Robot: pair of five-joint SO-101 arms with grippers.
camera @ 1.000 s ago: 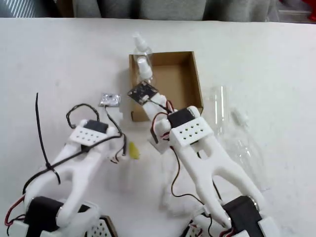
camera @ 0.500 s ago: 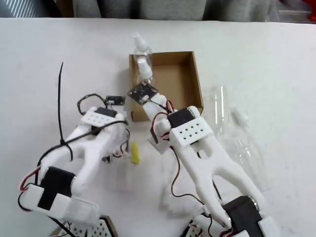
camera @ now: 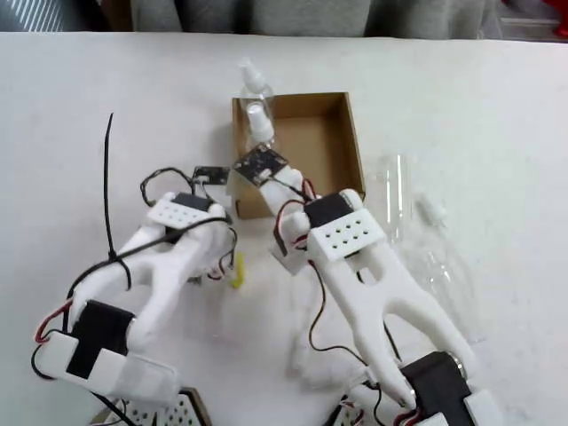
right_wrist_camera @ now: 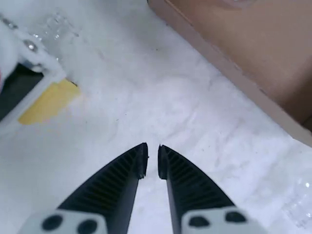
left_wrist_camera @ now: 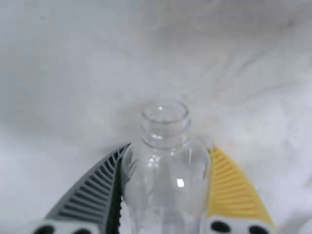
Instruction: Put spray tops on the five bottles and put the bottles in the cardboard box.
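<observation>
In the left wrist view a clear bottle (left_wrist_camera: 165, 161) with an open neck and no spray top stands between grey and yellow fingers, with my left gripper (left_wrist_camera: 165, 151) shut on it. From above, that gripper's yellow finger (camera: 235, 268) sits just in front of the cardboard box (camera: 330, 155). My right gripper (right_wrist_camera: 152, 161) hovers over bare table beside the box wall (right_wrist_camera: 229, 63), fingers shut on nothing. One bottle with a spray top (camera: 259, 124) lies in the box's far left corner. Another topped bottle (camera: 253, 78) lies inside the box too.
Clear uncapped bottles (camera: 397, 200) (camera: 448, 271) lie on the table right of the box, with a loose white spray top (camera: 432, 211) between them. A black cable tie (camera: 110, 186) sticks up from the left arm. Loose wires hang off both wrists.
The left arm swung and changed posture a second ago, bringing its wrist closer to the box; since half a second ago it has barely shifted. The right arm edged slightly toward the box.
</observation>
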